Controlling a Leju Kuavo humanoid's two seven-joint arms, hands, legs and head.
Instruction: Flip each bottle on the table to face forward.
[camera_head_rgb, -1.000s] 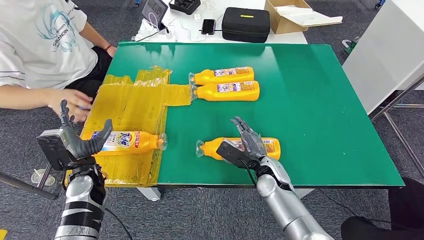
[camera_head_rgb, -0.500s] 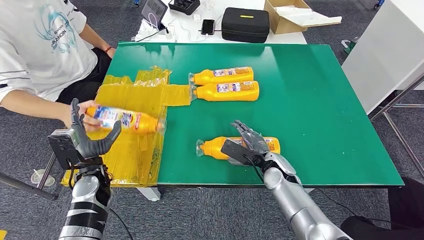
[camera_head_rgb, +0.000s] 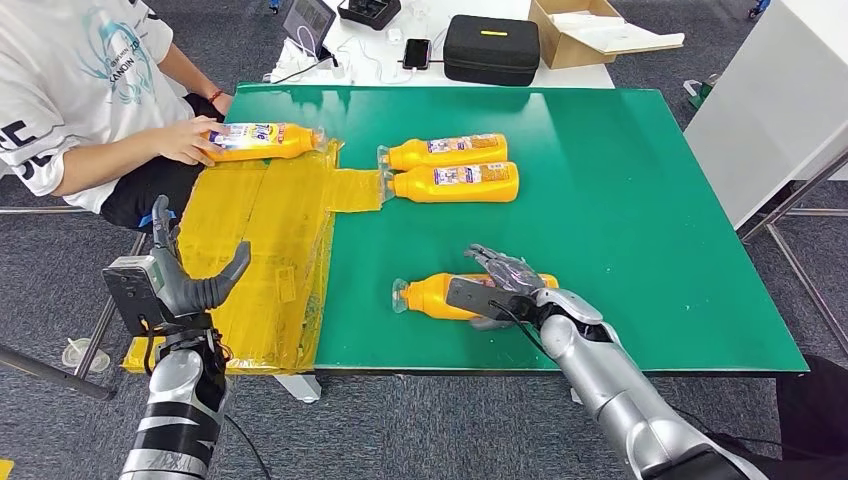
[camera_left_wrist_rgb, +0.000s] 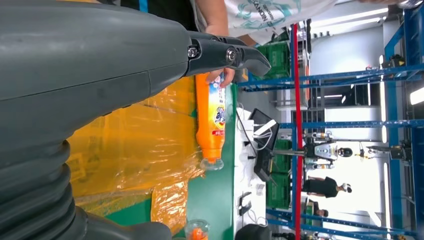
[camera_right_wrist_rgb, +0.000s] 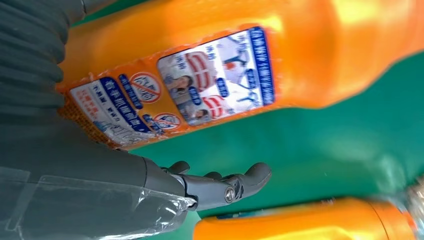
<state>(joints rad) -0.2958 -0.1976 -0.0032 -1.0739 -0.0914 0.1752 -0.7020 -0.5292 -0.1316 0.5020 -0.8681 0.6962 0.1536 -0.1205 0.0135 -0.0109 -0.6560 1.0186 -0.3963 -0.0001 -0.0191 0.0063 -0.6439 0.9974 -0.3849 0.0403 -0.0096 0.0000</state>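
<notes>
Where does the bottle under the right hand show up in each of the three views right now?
Head view: the near bottle lies on its side near the table's front edge, cap end left, with the right hand over its base end.
Left wrist view: I cannot find it; the bottle there is the one a person holds.
Right wrist view: it spans the upper picture, label facing the camera.
Shared landmark: the green table top.

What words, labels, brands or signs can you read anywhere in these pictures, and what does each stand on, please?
"SANQIN": on the person's white T-shirt, small and only roughly legible.
Bottle held by the person: a blue and red brand mark, too blurred to read.
Bottle under the right hand: back label with prohibition signs and small print, too small to read.
Two far bottles: labels too small to read.
</notes>
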